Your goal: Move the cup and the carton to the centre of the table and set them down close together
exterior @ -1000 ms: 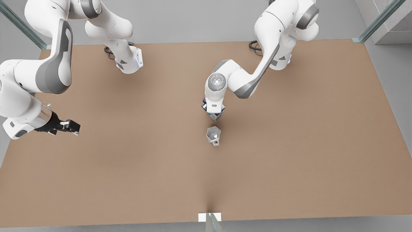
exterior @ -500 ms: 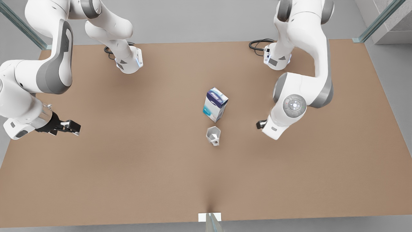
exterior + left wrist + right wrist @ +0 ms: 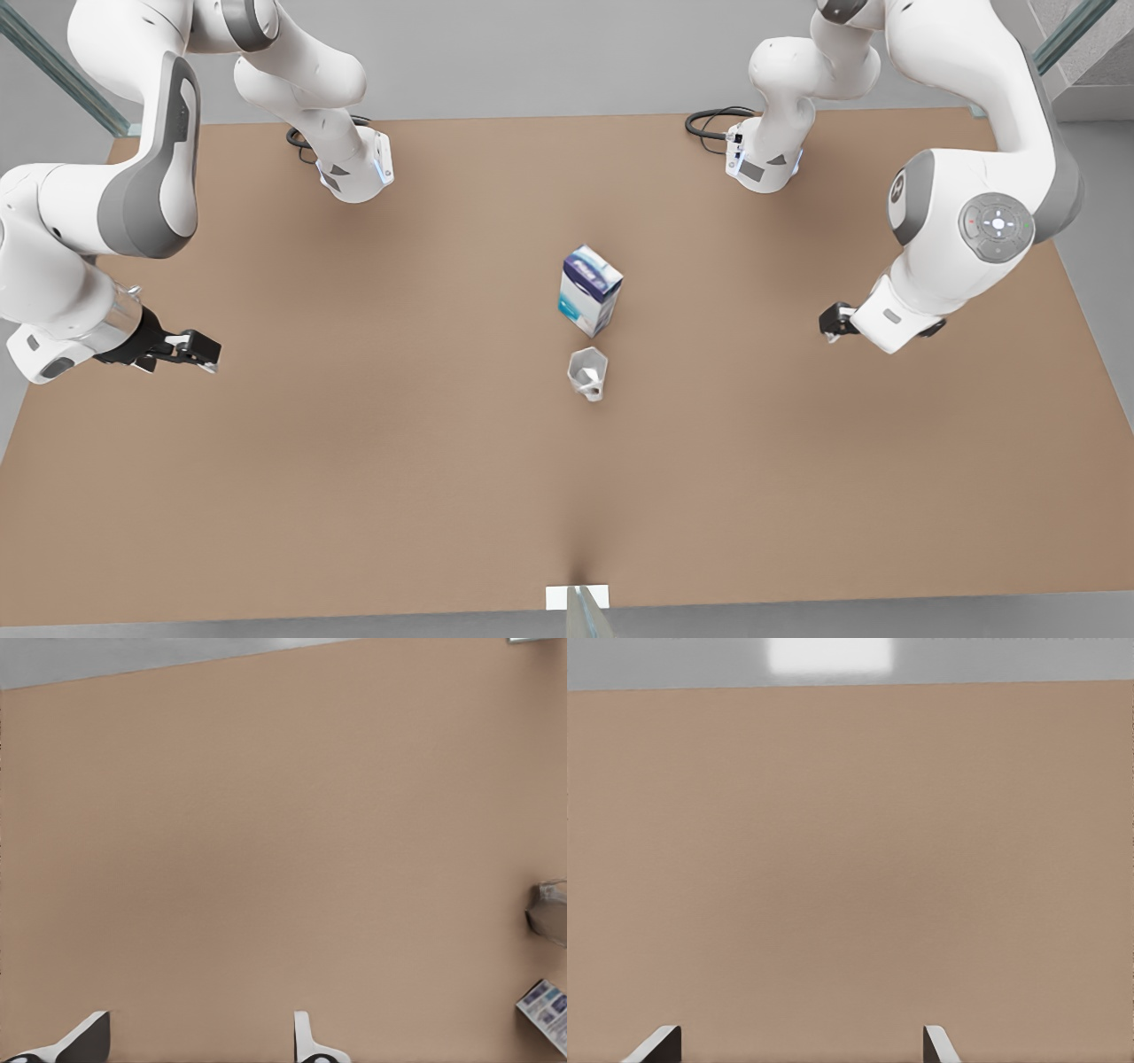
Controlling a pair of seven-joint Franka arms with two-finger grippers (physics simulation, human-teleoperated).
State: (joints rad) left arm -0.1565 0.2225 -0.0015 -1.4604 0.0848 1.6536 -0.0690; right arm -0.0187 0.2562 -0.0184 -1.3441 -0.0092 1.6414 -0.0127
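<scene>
- as both items stand unheld near the middle of the tabletop point(image 3: 354, 487), the carton point(image 3: 590, 291) rests upright with the cup point(image 3: 586, 372) just beside it, toward the front edge; a thin strip of bare surface seems to part them.
- placed this near each other at the centre, the pair looks to meet the task's demand already, so the job appears all but done.
- the left claw point(image 3: 833, 321) hangs out at the front view's right, well apart from both items; its wrist view shows the left claw point(image 3: 199, 1019) released, fingers spread over bare brown surface, with the cup point(image 3: 551, 912) and the carton point(image 3: 545, 1010) off at the picture's margin.
- the right claw point(image 3: 190, 347) waits at the front view's left, far from the pair; its wrist view shows the right claw point(image 3: 801, 1029) also released, with nothing between its fingers.
- keeping both arms wide of the centre seems sensible: the light, glassy cup would tip at the slightest brush, and the taller carton could topple onto it.
- the carton carries a dark navy band across its top, teal patches lower down and printed lettering, though none of the wording or any brand name can be read.
- the cup bears no label or marking that can be made out.
</scene>
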